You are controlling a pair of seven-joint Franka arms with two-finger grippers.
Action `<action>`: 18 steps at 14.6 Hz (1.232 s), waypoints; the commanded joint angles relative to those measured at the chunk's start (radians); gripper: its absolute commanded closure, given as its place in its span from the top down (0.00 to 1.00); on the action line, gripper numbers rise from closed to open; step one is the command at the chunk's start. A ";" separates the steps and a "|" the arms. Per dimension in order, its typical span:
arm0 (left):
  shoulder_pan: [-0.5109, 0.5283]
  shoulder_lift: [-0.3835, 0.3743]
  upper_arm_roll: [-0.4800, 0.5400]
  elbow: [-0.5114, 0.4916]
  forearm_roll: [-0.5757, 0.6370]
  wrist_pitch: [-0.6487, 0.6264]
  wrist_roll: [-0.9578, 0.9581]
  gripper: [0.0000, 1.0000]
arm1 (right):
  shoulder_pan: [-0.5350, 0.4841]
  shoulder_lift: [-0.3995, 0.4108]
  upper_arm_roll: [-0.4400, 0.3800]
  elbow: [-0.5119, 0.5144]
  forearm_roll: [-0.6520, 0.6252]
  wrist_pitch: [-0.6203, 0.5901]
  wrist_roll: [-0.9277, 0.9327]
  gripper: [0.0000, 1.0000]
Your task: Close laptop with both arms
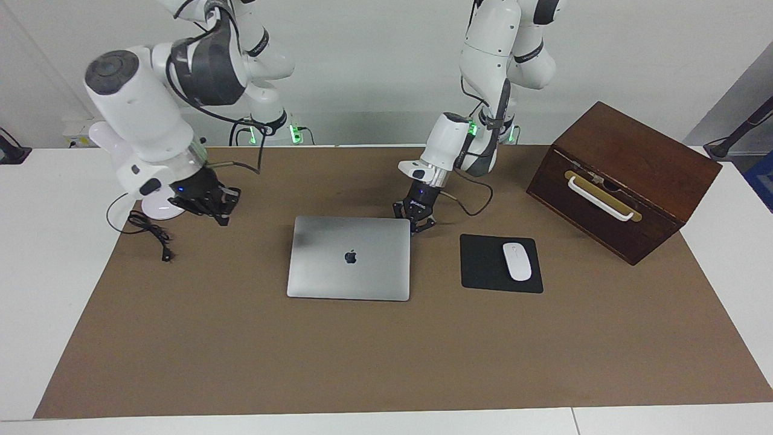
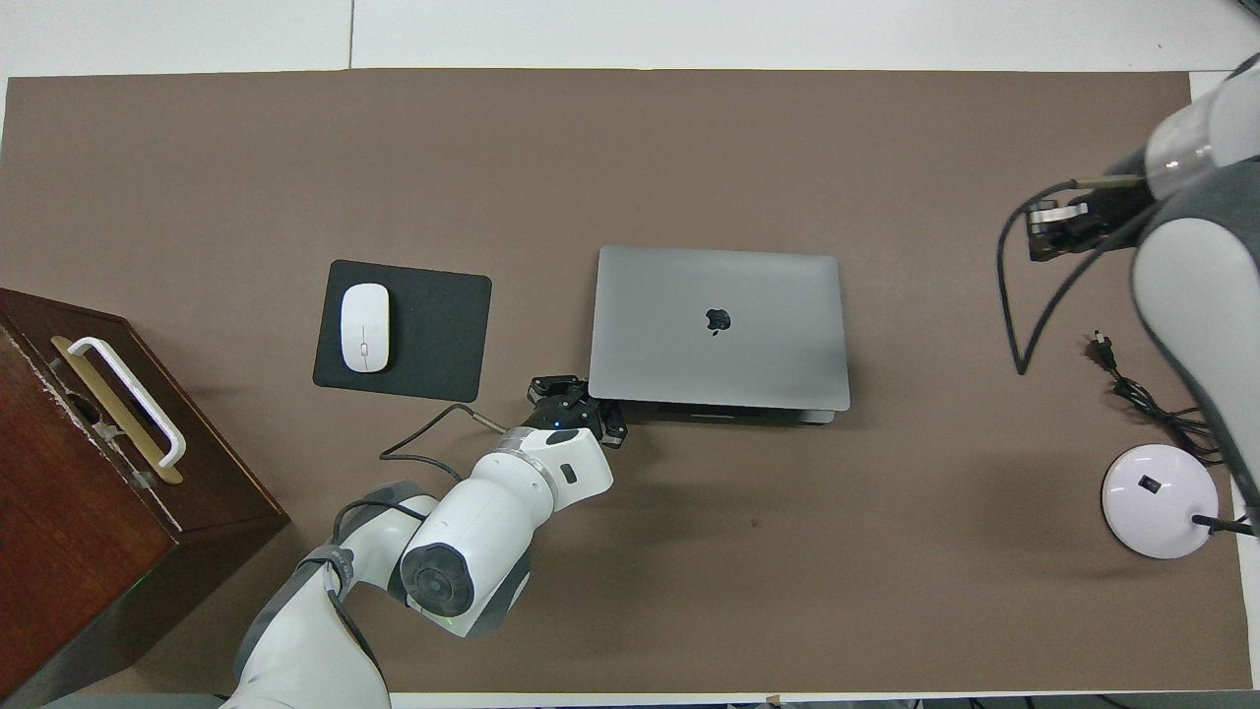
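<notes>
Two white robot arms at a brown table mat, a nearly shut laptop (image 1: 349, 258) lying flat mid-table.
Largest first: the laptop's long axis runs across the table. The left gripper (image 1: 418, 219) sits at its robot-side corner, much closer than the right gripper (image 1: 208, 202), which hangs well apart; both are shut and hold nothing.

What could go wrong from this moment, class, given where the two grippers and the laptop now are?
1. The left gripper sits low at the corner of the laptop nearest the robots; the lid looks nearly shut, so more pressing could pinch its fingers or slide the laptop toward the mouse pad.
2. The right gripper hangs over the mat near a loose black cable; moving in could snag it.
</notes>
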 commanded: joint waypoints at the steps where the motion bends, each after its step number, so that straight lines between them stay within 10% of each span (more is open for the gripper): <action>1: 0.004 -0.019 0.006 -0.033 0.016 -0.023 -0.035 0.00 | -0.080 -0.083 0.012 -0.020 -0.034 -0.056 -0.094 0.00; 2: 0.005 -0.042 0.006 -0.035 0.016 -0.052 -0.035 0.00 | -0.113 -0.102 0.012 -0.023 -0.034 -0.070 -0.114 0.00; 5: 0.007 -0.128 0.006 -0.038 0.014 -0.193 -0.034 0.00 | -0.175 -0.134 0.014 -0.040 -0.032 -0.100 -0.136 1.00; 10: 0.019 -0.211 0.008 -0.047 0.014 -0.308 -0.034 0.00 | -0.165 -0.162 0.015 -0.079 -0.018 -0.102 -0.071 1.00; 18: 0.096 -0.479 0.017 0.037 0.014 -0.979 -0.003 0.00 | -0.155 -0.174 0.026 -0.099 -0.017 -0.096 -0.060 1.00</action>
